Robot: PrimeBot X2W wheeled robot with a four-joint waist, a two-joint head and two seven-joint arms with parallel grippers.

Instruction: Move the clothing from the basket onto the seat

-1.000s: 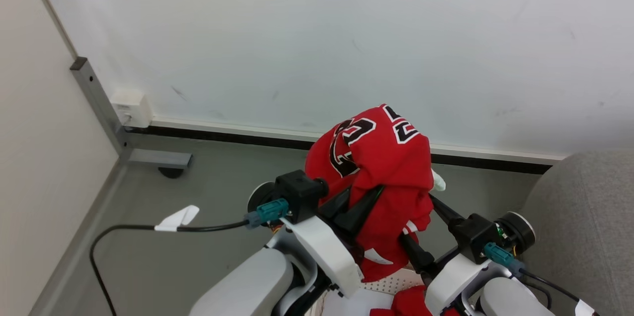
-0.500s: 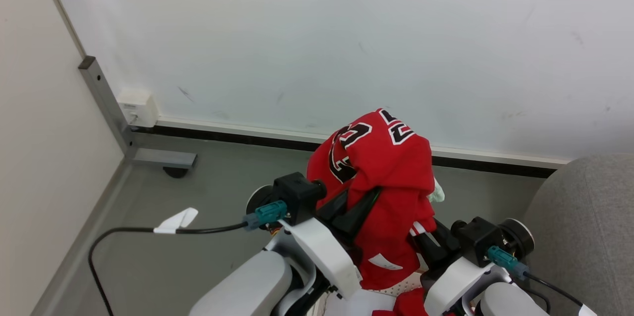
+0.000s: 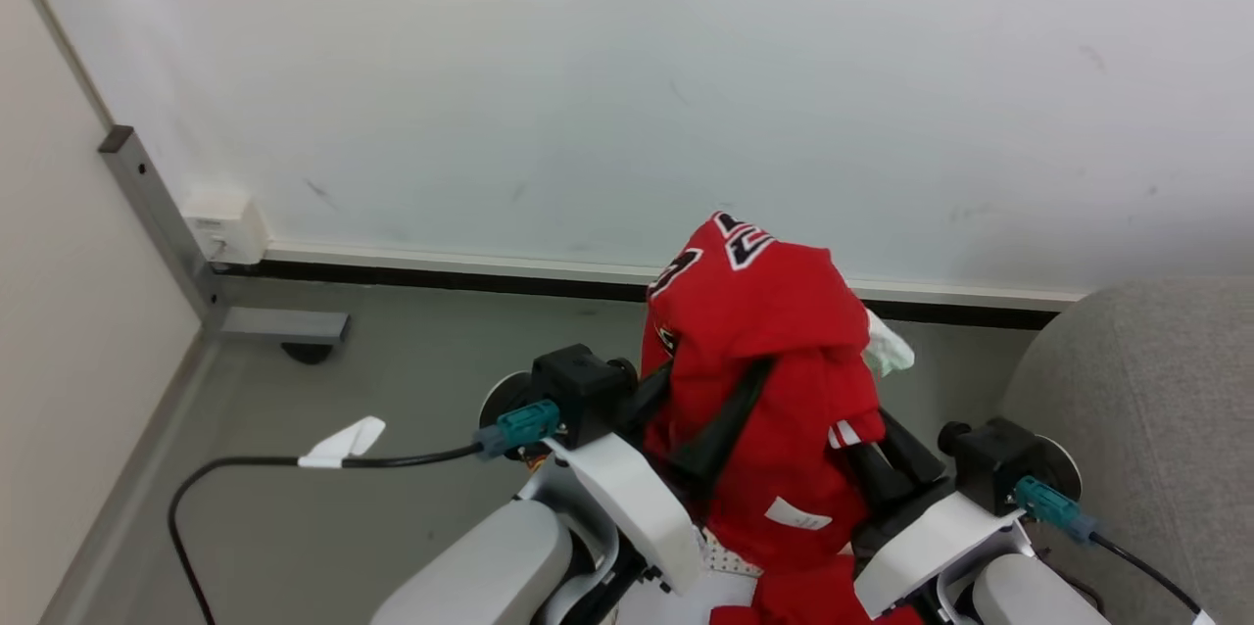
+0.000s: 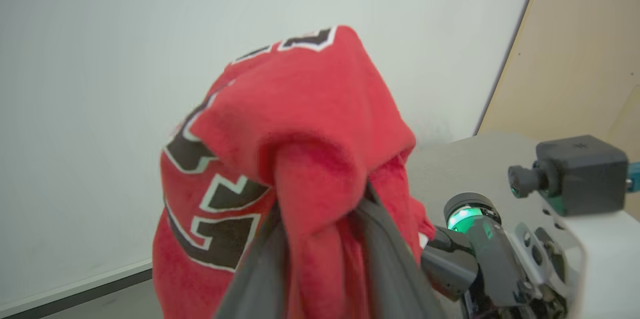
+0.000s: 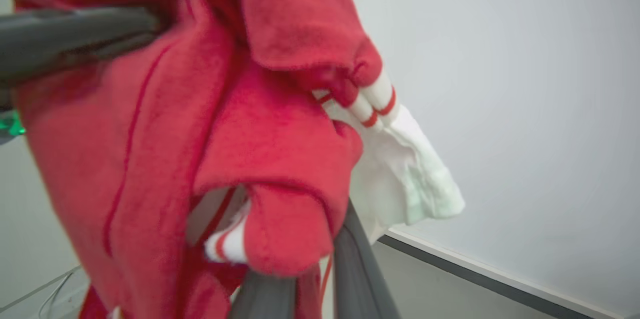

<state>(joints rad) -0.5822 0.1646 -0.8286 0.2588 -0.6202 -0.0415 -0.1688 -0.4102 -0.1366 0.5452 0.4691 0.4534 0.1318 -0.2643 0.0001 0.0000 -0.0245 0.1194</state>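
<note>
The clothing (image 3: 774,331), a bright red garment with black-and-white lettering, hangs in the air over both grippers. My left gripper (image 3: 730,380) is under its left side. Red cloth runs between its fingers (image 4: 385,254) and covers their tips, so its state is unclear. My right gripper (image 3: 857,434) is shut on the clothing's lower right fold (image 5: 280,229). More red clothing (image 3: 784,600) lies in the white perforated basket (image 3: 730,561) at the bottom edge. The light-grey seat (image 3: 1146,409) is at the right.
A pale white-blue cloth (image 3: 887,351) sticks out of the red bundle on its right. Behind it are a white wall and a grey floor. A metal post foot (image 3: 284,323) and a wall box (image 3: 223,225) are at the left. A black cable (image 3: 294,460) trails from my left wrist.
My right gripper, open a second ago, has shut on the garment's right side. The left fingers look slightly wider apart. The camera has turned a little towards the seat.
</note>
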